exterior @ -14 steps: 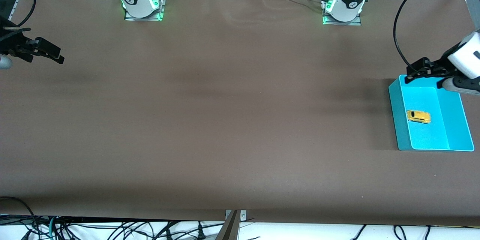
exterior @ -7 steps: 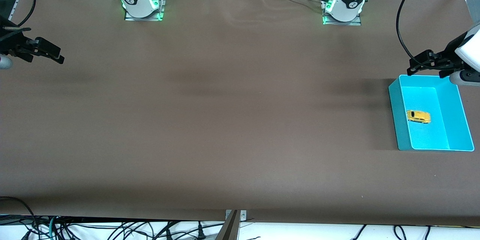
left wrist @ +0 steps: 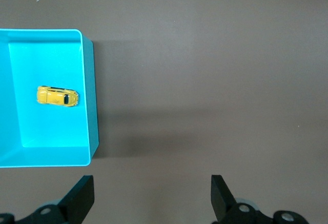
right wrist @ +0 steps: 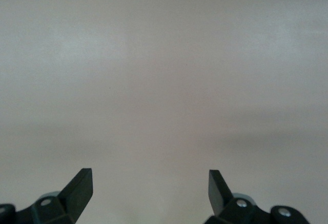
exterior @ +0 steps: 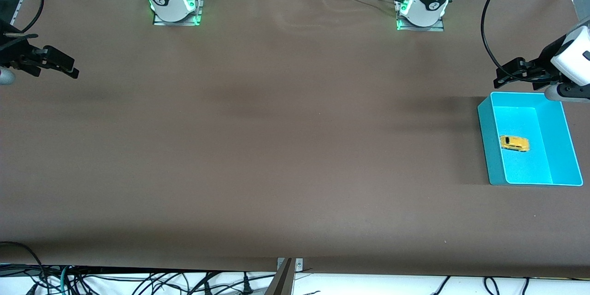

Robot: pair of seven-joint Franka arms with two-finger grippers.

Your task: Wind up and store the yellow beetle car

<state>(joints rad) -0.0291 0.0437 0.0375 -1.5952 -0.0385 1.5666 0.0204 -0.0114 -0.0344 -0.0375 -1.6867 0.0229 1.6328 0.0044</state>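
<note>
The yellow beetle car (exterior: 514,143) lies on the floor of the cyan bin (exterior: 485,147) at the left arm's end of the table. It also shows in the left wrist view (left wrist: 57,96), inside the bin (left wrist: 88,101). My left gripper (exterior: 500,80) is open and empty, up in the air over bare table just past the bin's edge nearest the robots' bases. In its wrist view (left wrist: 152,198) both fingers stand wide apart. My right gripper (exterior: 69,68) is open and empty over bare table at the right arm's end; its wrist view (right wrist: 150,193) shows only table.
The brown table (exterior: 286,138) bears nothing else. The arm bases (exterior: 173,2) (exterior: 421,7) stand along the edge farthest from the front camera. Cables (exterior: 138,281) hang below the edge nearest the front camera.
My left gripper has drawn up and away from over the bin's rim toward the bases' side. The car, the bin and the right arm have not moved.
</note>
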